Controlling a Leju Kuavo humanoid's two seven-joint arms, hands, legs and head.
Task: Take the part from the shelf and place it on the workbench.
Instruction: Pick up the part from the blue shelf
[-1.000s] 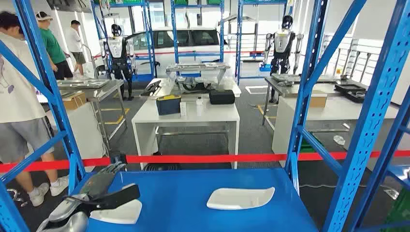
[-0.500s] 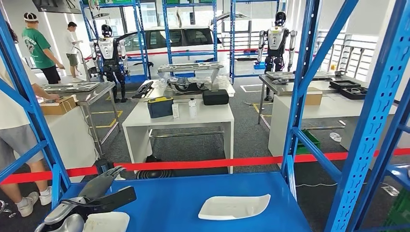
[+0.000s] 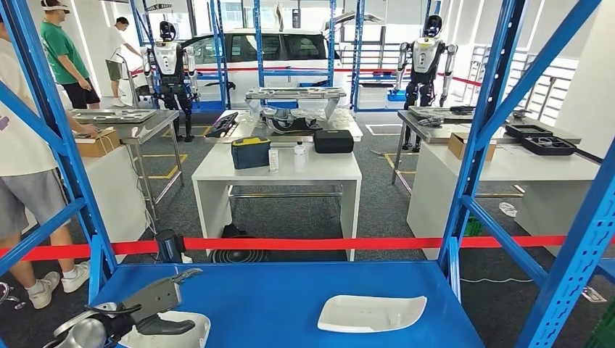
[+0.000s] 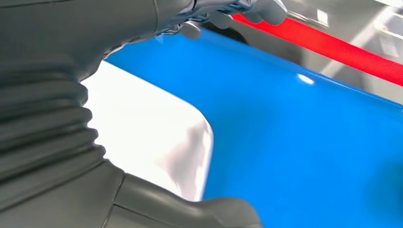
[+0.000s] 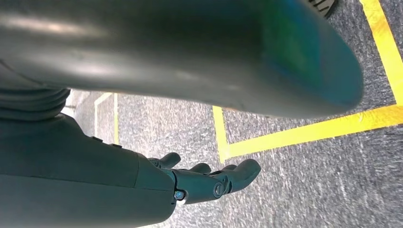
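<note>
While the left hand (image 3: 149,308) rests spread over the near-left white part (image 3: 170,335), it looks light, stiff, slippery; grip its rim.

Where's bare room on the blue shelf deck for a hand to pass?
Widest bare patch on the blue shelf deck: the middle, between the left white part and the right white part, back to the red tape. Another strip behind the right part. The near-left corner is crowded: the left hand sits over its part.

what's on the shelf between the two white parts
Nothing: in the head view, only bare blue shelf lies between the white part under the left hand and the other white part.
</note>
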